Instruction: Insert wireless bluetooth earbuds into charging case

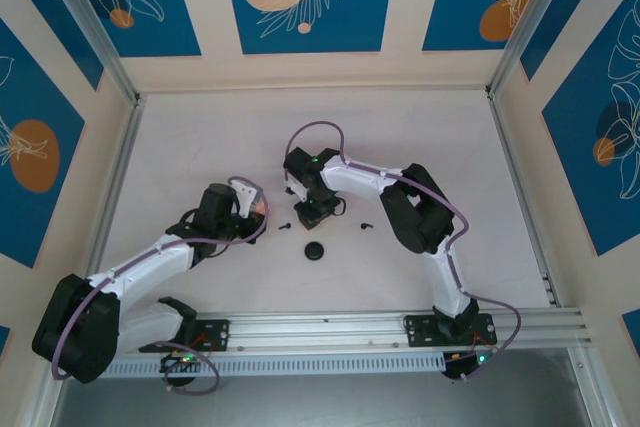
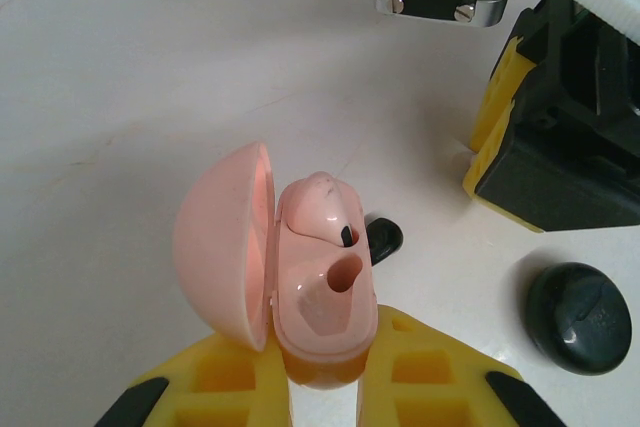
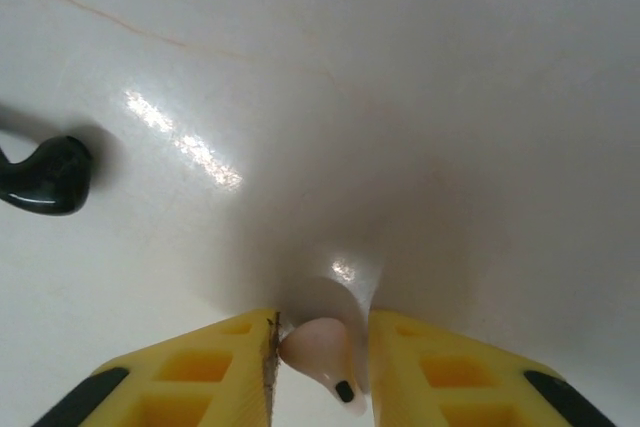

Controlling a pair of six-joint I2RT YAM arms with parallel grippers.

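The pale pink charging case (image 2: 325, 292) stands open, its lid (image 2: 222, 247) swung to the left, and my left gripper (image 2: 325, 335) is shut on its base. One pink earbud (image 2: 318, 209) sits in the far socket; the near socket (image 2: 345, 272) is empty. Low over the table, my right gripper (image 3: 322, 325) is closing on a second pink earbud (image 3: 318, 349), dark tip toward the camera. In the top view the left gripper (image 1: 250, 209) and right gripper (image 1: 313, 215) hang close together at mid-table.
A closed black case (image 1: 315, 252) (image 2: 580, 317) lies in front of the grippers. One black earbud (image 1: 284, 226) (image 2: 383, 239) lies just behind the pink case, another (image 1: 364, 224) to the right. The right gripper's fingers (image 2: 540, 147) loom near the pink case.
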